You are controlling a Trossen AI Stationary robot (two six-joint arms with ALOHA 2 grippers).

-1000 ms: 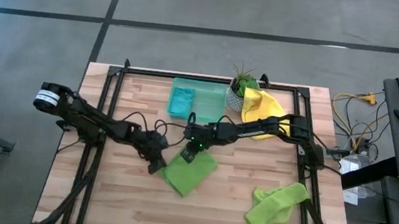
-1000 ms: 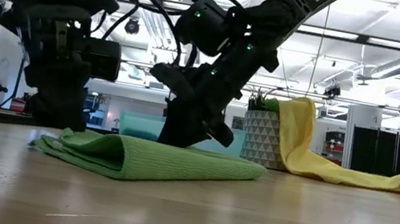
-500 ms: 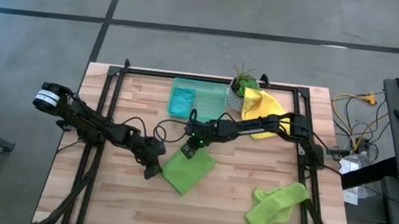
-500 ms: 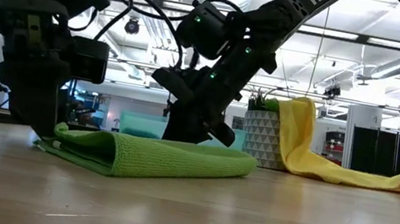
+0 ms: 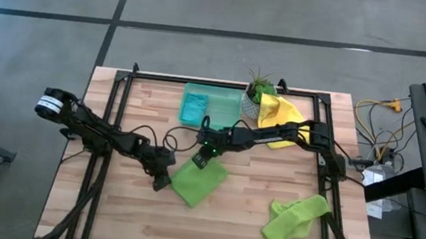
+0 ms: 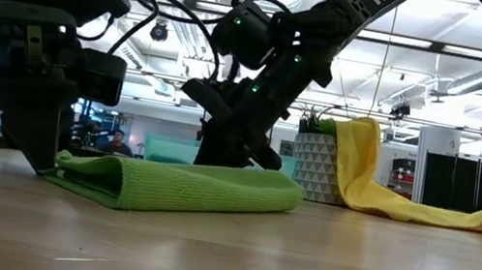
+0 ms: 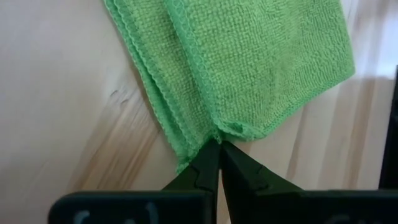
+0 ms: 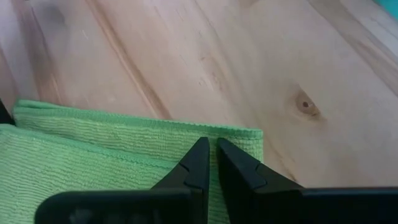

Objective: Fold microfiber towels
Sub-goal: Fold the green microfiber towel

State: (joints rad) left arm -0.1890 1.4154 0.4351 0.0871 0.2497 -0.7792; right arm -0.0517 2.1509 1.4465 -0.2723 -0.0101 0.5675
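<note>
A folded lime green towel lies flat on the wooden table, left of centre. My left gripper is at the towel's left corner, shut on it. My right gripper is at the towel's far edge, also shut on it. A second lime green towel lies crumpled near the right front. A yellow towel hangs over the plant pot, its lower part on the table. A teal-blue towel lies in the tray. My left gripper pinches the towel's corner, where the stacked hemmed edges of several layers meet, between its two fingers. The fingers slant down from the table's left. The towel lies on the table. My right gripper has its shut fingertips on the lower layer's far edge, near a corner. Whether they pinch this layer or only press on it cannot be told. The fingers slant down from the far right. The towel lies flat beneath them.
The translucent green tray and the potted plant stand at the far edge. The dark frame rails run along the table's sides. Bare wood shows along the near edge, left of the crumpled towel.
My left gripper has tipped and shifted a little toward the table's left, still shut on the corner. The folded towel has slid slightly that way with it. My right gripper has stayed on the far edge.
</note>
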